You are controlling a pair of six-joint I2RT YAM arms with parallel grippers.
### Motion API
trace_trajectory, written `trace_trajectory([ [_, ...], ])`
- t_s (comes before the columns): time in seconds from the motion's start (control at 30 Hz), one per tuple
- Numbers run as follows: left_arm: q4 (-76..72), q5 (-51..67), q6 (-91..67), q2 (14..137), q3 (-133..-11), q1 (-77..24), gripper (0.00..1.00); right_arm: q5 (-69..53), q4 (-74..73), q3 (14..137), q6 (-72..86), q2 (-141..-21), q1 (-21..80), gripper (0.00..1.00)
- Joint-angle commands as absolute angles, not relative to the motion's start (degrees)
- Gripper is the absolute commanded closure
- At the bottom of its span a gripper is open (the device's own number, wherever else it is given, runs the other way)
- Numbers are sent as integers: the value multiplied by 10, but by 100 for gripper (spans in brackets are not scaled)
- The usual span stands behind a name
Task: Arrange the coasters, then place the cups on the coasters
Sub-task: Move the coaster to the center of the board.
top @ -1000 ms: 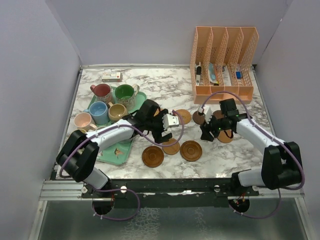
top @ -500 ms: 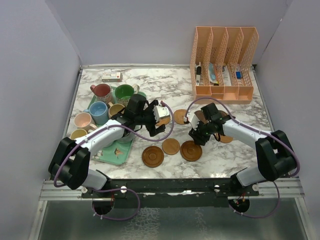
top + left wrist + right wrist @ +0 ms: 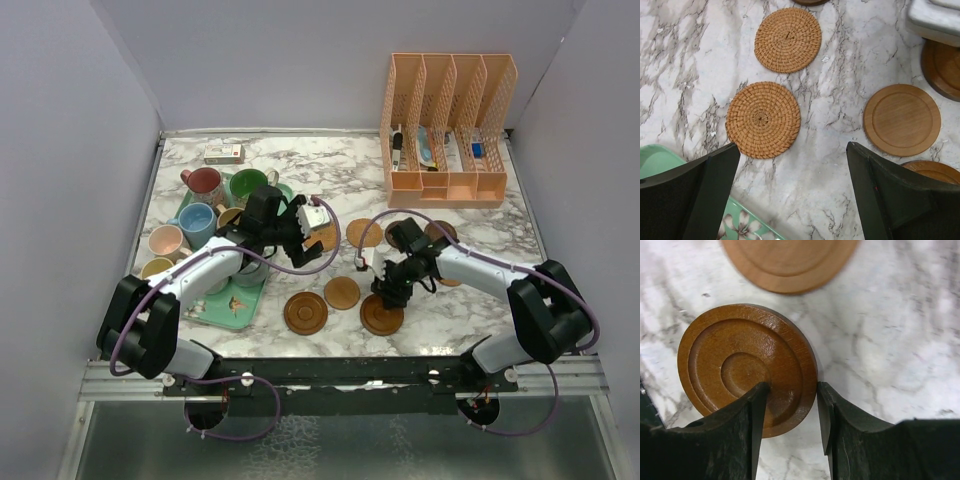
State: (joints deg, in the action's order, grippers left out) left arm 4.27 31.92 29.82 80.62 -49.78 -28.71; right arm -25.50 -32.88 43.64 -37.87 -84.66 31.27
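Left pincer (image 3: pixel 792 147) spread wide above woven coaster (image 3: pixel 763 119), just beside tray (image 3: pixel 650 156). Right pincer (image 3: pixel 791 386) narrow, straddling ringed coaster (image 3: pixel 735 360) rim, well right of tray; can't tell if gripped.

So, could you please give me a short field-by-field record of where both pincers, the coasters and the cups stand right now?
left pincer: open, empty, over the marble table beside two woven coasters
right pincer: straddles the rim of the dark ringed coaster; firm grip not clear
pale wooden coaster: flat on the table, untouched
cups: grouped at the mint tray, none seen on a coaster
file rack: back right, away from both arms
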Motion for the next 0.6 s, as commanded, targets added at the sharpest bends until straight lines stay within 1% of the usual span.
trace_trajectory([
  [0.0,22,338,292,787,-491,-271,8,-303,-393,428,-407,-851,343,56],
  [0.17,20,335,290,783,-490,-258,8,-268,-340,453,-375,-836,346,55],
  [0.3,13,331,285,766,-486,-243,8,-296,-308,489,-368,-840,346,52],
  [0.47,-3,332,280,742,-471,-217,7,-332,-276,526,-362,-864,356,50],
  [0.57,-2,332,275,730,-465,-203,7,-330,-246,538,-347,-878,372,49],
])
